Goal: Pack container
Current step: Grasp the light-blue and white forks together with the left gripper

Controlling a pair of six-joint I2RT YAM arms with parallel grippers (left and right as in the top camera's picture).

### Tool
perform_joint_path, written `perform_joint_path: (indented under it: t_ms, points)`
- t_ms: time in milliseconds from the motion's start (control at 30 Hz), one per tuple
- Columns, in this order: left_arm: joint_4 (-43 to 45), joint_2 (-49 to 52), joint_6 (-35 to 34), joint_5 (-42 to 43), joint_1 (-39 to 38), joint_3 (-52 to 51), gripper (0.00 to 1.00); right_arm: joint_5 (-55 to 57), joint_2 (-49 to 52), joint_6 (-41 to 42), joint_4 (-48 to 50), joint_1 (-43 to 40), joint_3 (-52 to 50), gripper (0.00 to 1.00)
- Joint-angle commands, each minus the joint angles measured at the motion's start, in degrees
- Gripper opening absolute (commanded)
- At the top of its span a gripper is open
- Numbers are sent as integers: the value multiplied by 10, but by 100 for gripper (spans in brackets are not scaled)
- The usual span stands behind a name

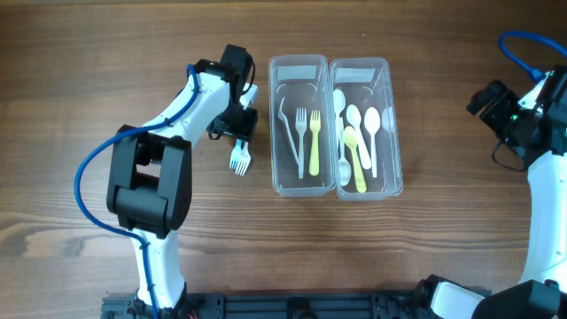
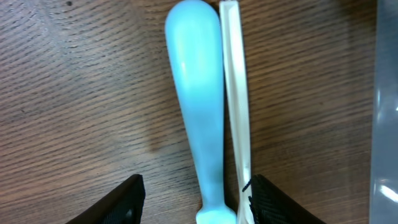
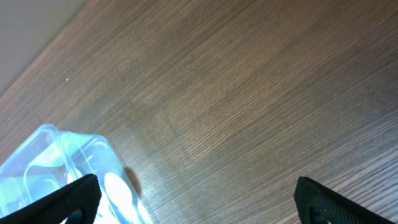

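Two clear containers stand side by side. The left container [image 1: 275, 133] holds a white fork, a yellow fork [image 1: 314, 142] and a clear utensil. The right container [image 1: 395, 133] holds several white and yellow spoons [image 1: 357, 146]. A light blue fork [image 2: 196, 106] and a white fork [image 2: 236, 93] lie side by side on the table left of the containers, their heads showing in the overhead view [image 1: 239, 162]. My left gripper [image 2: 199, 208] is open and low over their handles, both between its fingers; it also shows in the overhead view [image 1: 236, 126]. My right gripper [image 3: 199, 202] is open and empty.
The right arm [image 1: 496, 102] is raised at the far right of the table. A corner of the spoon container [image 3: 43, 162] shows at the lower left of the right wrist view. The left container's wall [image 2: 387, 124] runs along the right edge of the left wrist view.
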Motion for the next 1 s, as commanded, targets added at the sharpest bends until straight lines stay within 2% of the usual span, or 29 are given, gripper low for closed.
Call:
perform_joint_path:
  t_ms: [0,400,533,967]
  points:
    - [2,2,0,-3,1,-7,57,10,5,4,0,1,2,100]
    - [34,6,-15,-1,1,-36,59,10,5,4,0,1,3,100]
    - [28,4,-15,4,1,-35,54,10,5,4,0,1,3,100]
    - [21,-34,-15,3,1,-20,59,10,5,4,0,1,3,100]
